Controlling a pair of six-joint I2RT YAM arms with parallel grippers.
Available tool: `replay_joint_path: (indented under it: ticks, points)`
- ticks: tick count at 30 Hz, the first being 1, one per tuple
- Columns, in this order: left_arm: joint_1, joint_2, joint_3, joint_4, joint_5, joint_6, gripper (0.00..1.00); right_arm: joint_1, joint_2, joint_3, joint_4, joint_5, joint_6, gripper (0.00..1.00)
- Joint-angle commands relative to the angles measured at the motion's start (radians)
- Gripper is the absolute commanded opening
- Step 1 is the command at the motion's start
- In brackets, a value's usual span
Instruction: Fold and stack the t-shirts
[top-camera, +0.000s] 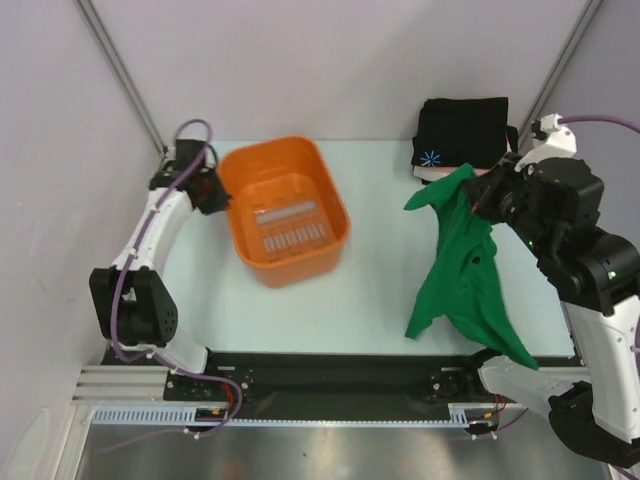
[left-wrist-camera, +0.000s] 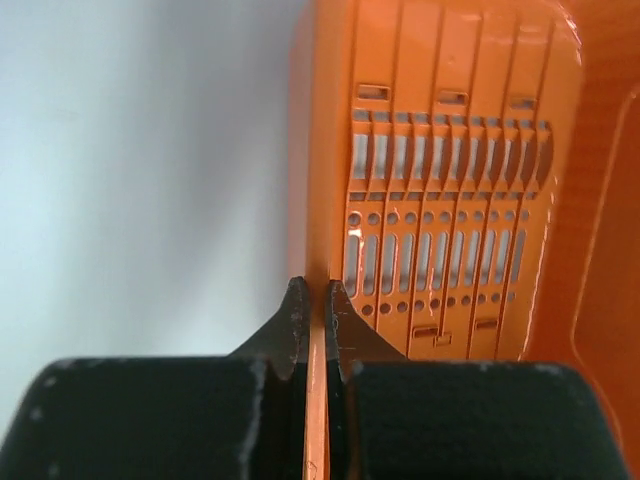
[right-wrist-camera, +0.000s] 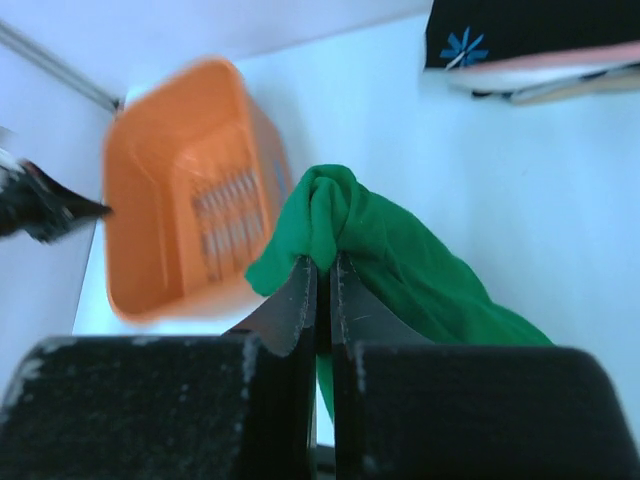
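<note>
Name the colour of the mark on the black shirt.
Blue-white starburst on the black shirt; clearest in right wrist view.

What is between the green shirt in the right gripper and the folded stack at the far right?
Nothing visible. The green t-shirt hangs from the right gripper close beside the folded stack. The orange basket, its rim pinched by the left gripper, sits well off to the left.

The green t-shirt (top-camera: 465, 280) is soft matt cloth, while the orange basket (top-camera: 292, 266) is smooth glossy plastic.
</note>
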Motion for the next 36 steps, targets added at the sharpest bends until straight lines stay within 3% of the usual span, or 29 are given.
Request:
replay_joint_path:
  ticks: [1,6,7,12,13,14,15,16,18,19,23,25,30,32,35,36]
  points:
    - [0.203,0.005,0.101,0.015,-0.034,-0.159,0.01,-0.001,-0.007,-0.054,0.098,-0.102,0.048,0.0]
    - [0.441,0.0,0.053,0.151,0.142,-0.398,0.0,-0.001,-0.021,-0.116,0.121,-0.138,0.069,0.0]
    - [0.455,0.009,0.068,0.206,0.142,-0.414,0.0,-0.001,-0.03,-0.122,0.12,-0.135,0.068,0.0]
    - [0.453,0.175,0.295,0.16,0.185,-0.405,0.01,-0.006,-0.058,-0.177,0.138,-0.115,0.066,0.0]
    - [0.452,0.217,0.324,0.166,0.218,-0.403,0.06,-0.007,-0.061,-0.2,0.144,-0.118,0.074,0.0]
    - [0.447,0.23,0.327,0.179,0.232,-0.402,0.29,-0.01,-0.055,-0.211,0.167,-0.124,0.076,0.0]
    - [0.444,0.242,0.332,0.185,0.258,-0.402,0.45,-0.015,-0.055,-0.228,0.184,-0.142,0.079,0.0]
    - [0.446,0.25,0.326,0.18,0.283,-0.403,0.74,-0.018,-0.05,-0.266,0.21,-0.159,0.08,0.0]
    - [0.444,0.235,0.298,0.191,0.307,-0.405,0.87,-0.027,-0.016,-0.292,0.273,-0.223,0.091,0.0]
    - [0.444,0.22,0.258,0.224,0.317,-0.402,0.97,-0.027,0.002,-0.311,0.317,-0.251,0.106,0.0]
    - [0.453,0.144,0.218,0.206,0.341,-0.359,1.0,0.003,0.117,-0.276,0.419,-0.387,0.154,0.0]
    - [0.46,0.085,0.208,0.188,0.338,-0.34,1.0,0.086,0.206,-0.205,0.45,-0.431,0.157,0.0]
    - [0.463,-0.062,0.203,0.15,0.309,-0.264,1.0,0.223,0.401,0.231,0.419,-0.495,0.186,0.0]
    - [0.46,-0.109,0.186,0.162,0.32,-0.239,1.0,0.23,0.449,0.324,0.411,-0.506,0.22,0.0]
    - [0.457,-0.201,0.14,0.163,0.323,-0.199,1.0,0.178,0.407,0.314,0.463,-0.558,0.284,0.0]
    - [0.457,-0.222,0.114,0.162,0.321,-0.189,1.0,0.105,0.384,0.216,0.476,-0.582,0.334,0.0]
